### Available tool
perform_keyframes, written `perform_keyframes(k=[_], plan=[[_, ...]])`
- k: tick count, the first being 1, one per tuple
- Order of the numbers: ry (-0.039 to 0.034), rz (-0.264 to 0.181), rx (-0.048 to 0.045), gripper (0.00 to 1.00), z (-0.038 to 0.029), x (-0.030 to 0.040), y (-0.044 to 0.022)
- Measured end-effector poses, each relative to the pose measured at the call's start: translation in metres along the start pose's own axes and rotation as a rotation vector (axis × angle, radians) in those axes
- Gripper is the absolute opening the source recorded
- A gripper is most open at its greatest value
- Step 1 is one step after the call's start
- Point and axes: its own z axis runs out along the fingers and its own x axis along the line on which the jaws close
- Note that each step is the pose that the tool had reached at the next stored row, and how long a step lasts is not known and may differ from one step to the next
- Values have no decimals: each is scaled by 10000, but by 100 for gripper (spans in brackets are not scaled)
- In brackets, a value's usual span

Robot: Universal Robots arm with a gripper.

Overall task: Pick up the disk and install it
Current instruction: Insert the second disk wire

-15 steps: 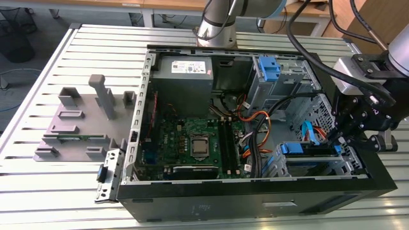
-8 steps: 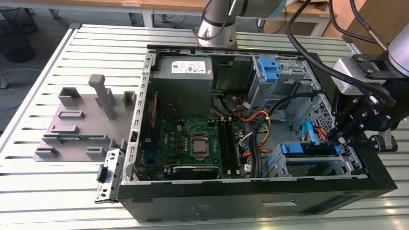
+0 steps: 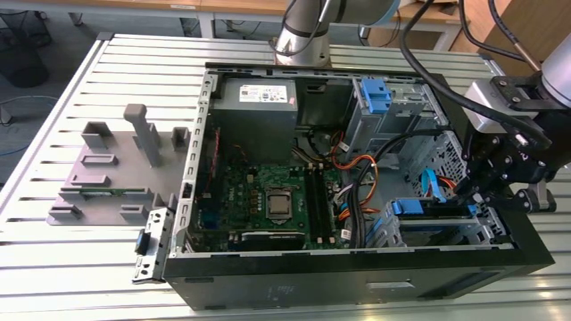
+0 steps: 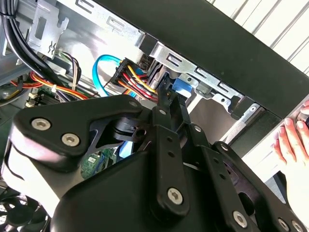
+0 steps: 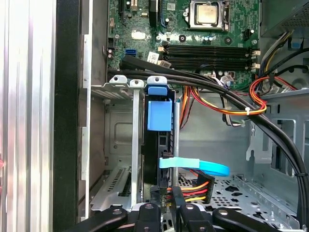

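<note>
Disk (image 5: 158, 116) on edge in bay

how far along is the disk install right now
Mostly done, it seems: the disk in its blue plastic carrier stands edge-on in the metal drive cage of the open black computer case, with a light blue ribbon cable and a bundle of coloured power wires reaching its end. The black gripper hovers at that cabled end; whether anything remains, I cannot tell.
</note>
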Motion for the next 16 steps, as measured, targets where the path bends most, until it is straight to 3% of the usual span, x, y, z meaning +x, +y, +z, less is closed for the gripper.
perform_keyframes(k=[16], plan=[[15, -2, 0, 24, 46, 1, 43]])
